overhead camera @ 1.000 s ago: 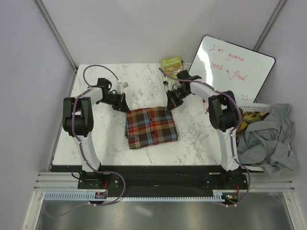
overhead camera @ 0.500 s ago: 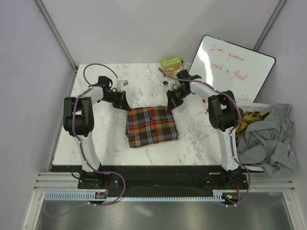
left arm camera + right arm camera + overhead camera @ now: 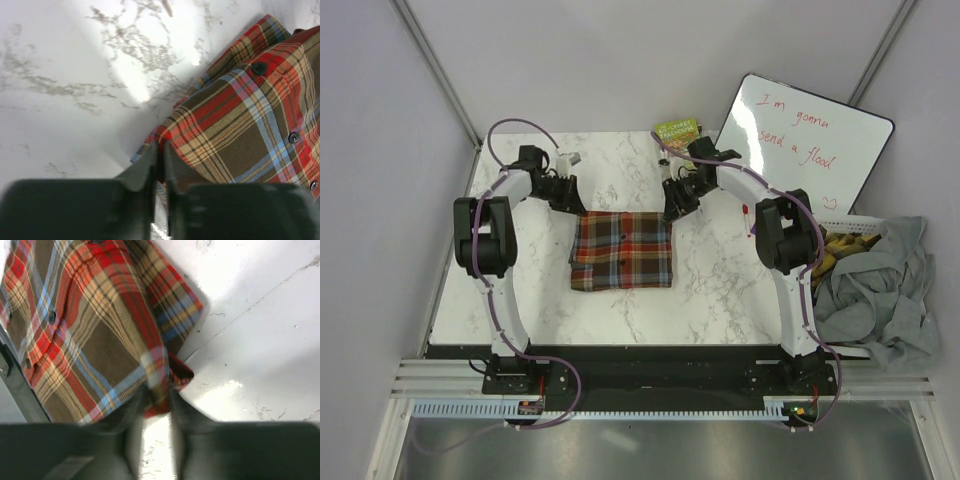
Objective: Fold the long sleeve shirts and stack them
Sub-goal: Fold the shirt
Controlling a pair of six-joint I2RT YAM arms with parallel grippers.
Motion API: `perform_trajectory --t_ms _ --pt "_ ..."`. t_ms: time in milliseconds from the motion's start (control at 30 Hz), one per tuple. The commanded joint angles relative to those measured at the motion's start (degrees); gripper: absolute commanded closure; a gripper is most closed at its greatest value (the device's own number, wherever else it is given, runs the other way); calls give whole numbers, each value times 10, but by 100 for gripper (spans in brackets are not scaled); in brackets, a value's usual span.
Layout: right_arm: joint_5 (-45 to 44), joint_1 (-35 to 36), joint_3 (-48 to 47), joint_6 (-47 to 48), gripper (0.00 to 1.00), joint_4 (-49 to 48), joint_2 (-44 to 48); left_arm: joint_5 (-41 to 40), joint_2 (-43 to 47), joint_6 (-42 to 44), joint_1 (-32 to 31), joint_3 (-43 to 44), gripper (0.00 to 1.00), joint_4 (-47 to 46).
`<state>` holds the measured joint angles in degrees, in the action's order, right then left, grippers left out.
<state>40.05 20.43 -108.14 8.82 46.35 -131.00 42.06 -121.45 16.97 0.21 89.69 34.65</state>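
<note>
white marble table (image 3: pixel 520 290), folded plaid shirt (image 3: pixel 623 249) mid-table; left gripper (image 3: pixel 161 159) and right gripper (image 3: pixel 156 402) are releasing its far corners; whiteboard (image 3: pixel 807 140) at two o'clock.

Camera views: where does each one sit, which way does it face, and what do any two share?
Top external: above and behind, looking down at the table; both arms show.
Left wrist: on the left pincer, facing the plaid shirt corner it is releasing.
Right wrist: on the right pincer, facing the opposite corner between its fingers.
Shared: all show the shirt.

Red-orange, brown, blue plaid shirt (image 3: pixel 622 250)
</note>
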Motion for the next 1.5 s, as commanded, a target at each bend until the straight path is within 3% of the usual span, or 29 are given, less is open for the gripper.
perform_trajectory --t_ms 0,67,133,167,200,233,300,467,500,567,600,633,667,833,1033,1300,1467 --pt "-8 -1 -25 -19 58 -16 17 19 -5 -13 32 32 73 4" --pt "-30 -6 -29 -16 41 -20 34 51 28 -23 46 22 61 -1" --pt "-40 -19 -45 -21 36 -22 59 110 90 -57 70 -13 55 -21" --pt "-37 -23 -49 -27 35 -23 69 130 115 -73 77 -32 42 -38" --pt "-31 -31 -43 -36 31 -27 96 165 138 -90 87 -65 39 -50" --pt "-3 -32 -31 -55 18 -43 114 180 191 -93 89 -82 15 -50" --pt "38 -33 51 -110 2 -90 181 219 245 -115 88 -149 1 -49" --pt "150 16 282 -365 2 -361 288 280 377 -211 49 -297 1 -76" --pt "153 43 309 -405 2 -400 305 289 389 -273 27 -352 1 -92" --pt "157 74 380 -495 2 -512 316 293 419 -342 5 -411 1 -192" --pt "160 103 400 -519 2 -549 317 296 448 -428 -19 -475 1 -242" --pt "159 117 415 -532 2 -595 314 292 459 -468 -27 -505 1 -353" --pt "160 129 433 -547 2 -604 302 289 468 -496 -38 -528 1 -391" --pt "159 158 509 -644 2 -755 277 229 452 -514 -89 -573 1 -424" --pt "165 149 536 -582 2 -712 199 153 348 -511 -76 -609 4 -454" --pt "170 95 528 -457 2 -603 116 158 215 -524 -28 -640 7 -551" --pt "182 85 512 -371 2 -490 178 219 283 -500 -18 -648 9 -535"
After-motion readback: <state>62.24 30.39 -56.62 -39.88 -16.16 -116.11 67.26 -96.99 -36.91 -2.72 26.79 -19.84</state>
